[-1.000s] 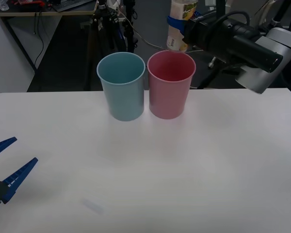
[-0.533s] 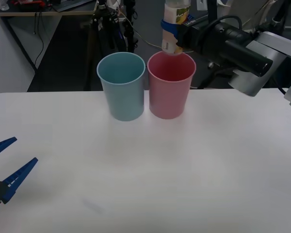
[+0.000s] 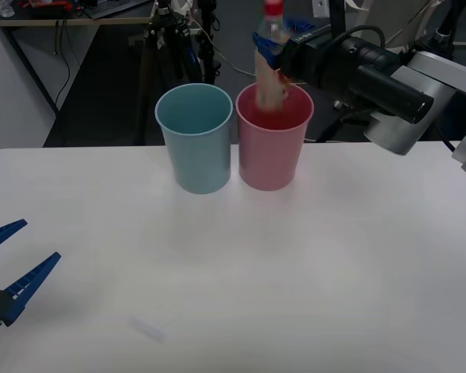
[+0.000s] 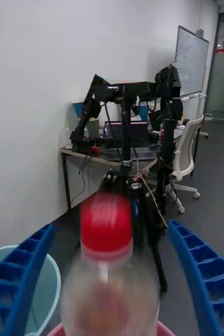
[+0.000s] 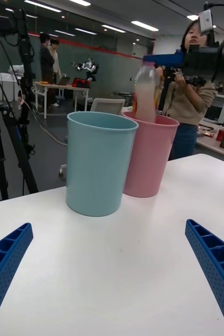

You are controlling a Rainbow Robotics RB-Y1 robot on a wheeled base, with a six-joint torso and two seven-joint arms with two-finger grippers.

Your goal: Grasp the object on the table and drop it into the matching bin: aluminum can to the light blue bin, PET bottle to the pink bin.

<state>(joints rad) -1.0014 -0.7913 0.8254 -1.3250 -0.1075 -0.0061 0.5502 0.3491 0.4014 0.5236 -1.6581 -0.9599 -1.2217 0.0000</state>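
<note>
At the lower left of the front view we see the left gripper (image 3: 12, 268) held well above the white table (image 3: 311, 272), its blue fingers spread wide and holding nothing. Above centre stand the light blue bin (image 3: 196, 148) and, touching it on the right, the pink bin (image 3: 273, 146). The PET bottle (image 3: 269, 74) stands upright with its lower end inside the pink bin, red cap up, between the parted fingers of the right gripper (image 3: 283, 43), which no longer clasp it.

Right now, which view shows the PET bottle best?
Left wrist view: the PET bottle shows side-on, upright, lower end inside the pink bin. The front view catches it blurred beside the right gripper; the right wrist view gives a blurred cap end.
</note>
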